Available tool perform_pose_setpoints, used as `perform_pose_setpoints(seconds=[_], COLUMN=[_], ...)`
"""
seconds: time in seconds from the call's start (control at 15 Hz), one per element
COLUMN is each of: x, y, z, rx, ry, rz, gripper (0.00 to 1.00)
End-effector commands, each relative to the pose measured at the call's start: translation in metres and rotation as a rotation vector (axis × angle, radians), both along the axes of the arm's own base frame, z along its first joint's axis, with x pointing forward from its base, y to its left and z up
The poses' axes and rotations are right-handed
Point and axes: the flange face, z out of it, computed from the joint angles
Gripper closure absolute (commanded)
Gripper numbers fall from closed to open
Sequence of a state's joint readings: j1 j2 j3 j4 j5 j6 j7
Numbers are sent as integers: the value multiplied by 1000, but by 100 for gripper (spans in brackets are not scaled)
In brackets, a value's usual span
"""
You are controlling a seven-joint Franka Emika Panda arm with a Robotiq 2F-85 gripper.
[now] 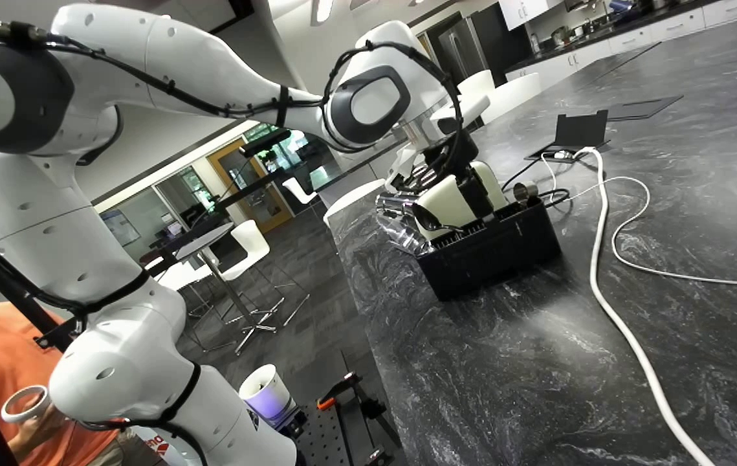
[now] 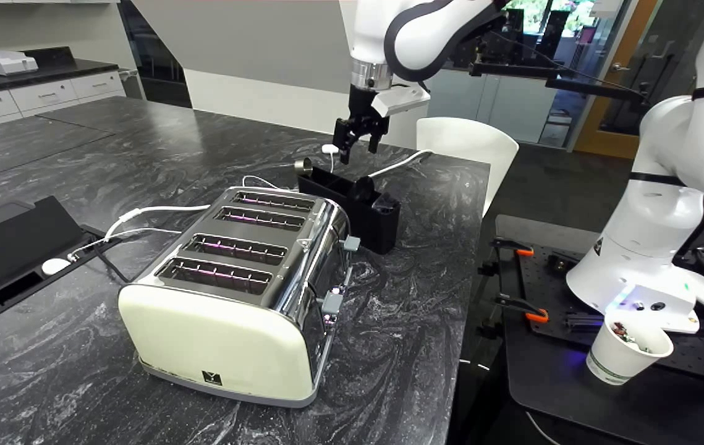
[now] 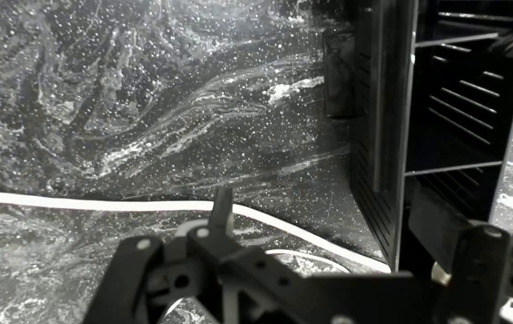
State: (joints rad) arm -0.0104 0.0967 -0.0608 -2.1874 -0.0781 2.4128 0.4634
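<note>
Hovering near one end of the black bin (image 2: 376, 225), the gripper (image 2: 359, 156) stands with its fingers spread wide and holds nothing. The bin sits upright on the dark counter (image 2: 401, 346), just beside the toaster (image 2: 209, 346). In the wrist view one finger overlaps the end compartment while the other overlaps the white cord (image 3: 103, 205); whether either touches anything there, I cannot tell. Working well at this spot calls, I judge, for slow, straight moves with the fingers squared to the bin's long wall, since a slanted approach could knock the thin rim or tip the bin, which looks light. Any squeeze is best kept gentle and begun only once both fingers are clear of the dividers, and the cord should not end up between them. Other things crowd the space: a small metal cup (image 2: 303, 165) pokes up at one end of the bin, what looks like a black spoon (image 2: 363, 188) rises nearer the other, and crinkled clear plastic (image 2: 385, 203) sticks out at that far end. The toaster stands on the side of the bin away from the gripper, so it could block a swing that way. A white chair (image 2: 469, 142) stands beyond the counter's edge, and a paper cup (image 2: 627, 355) rests near the robot's base (image 2: 630, 281), well apart from the bin.
</note>
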Motion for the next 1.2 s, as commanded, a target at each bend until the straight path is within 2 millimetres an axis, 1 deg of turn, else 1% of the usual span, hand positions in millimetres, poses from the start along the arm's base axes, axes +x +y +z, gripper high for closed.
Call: perform_pose_setpoints(seconds=[0.0, 0.33, 0.73, 1.13], x=[-7, -10, -11, -6], y=[10, 21, 25, 31], z=[3, -3, -22, -43], rx=[33, 88, 44, 29], ry=[-15, 8, 31, 36], rz=[63, 145, 175, 170], gripper=[0, 0, 0, 0])
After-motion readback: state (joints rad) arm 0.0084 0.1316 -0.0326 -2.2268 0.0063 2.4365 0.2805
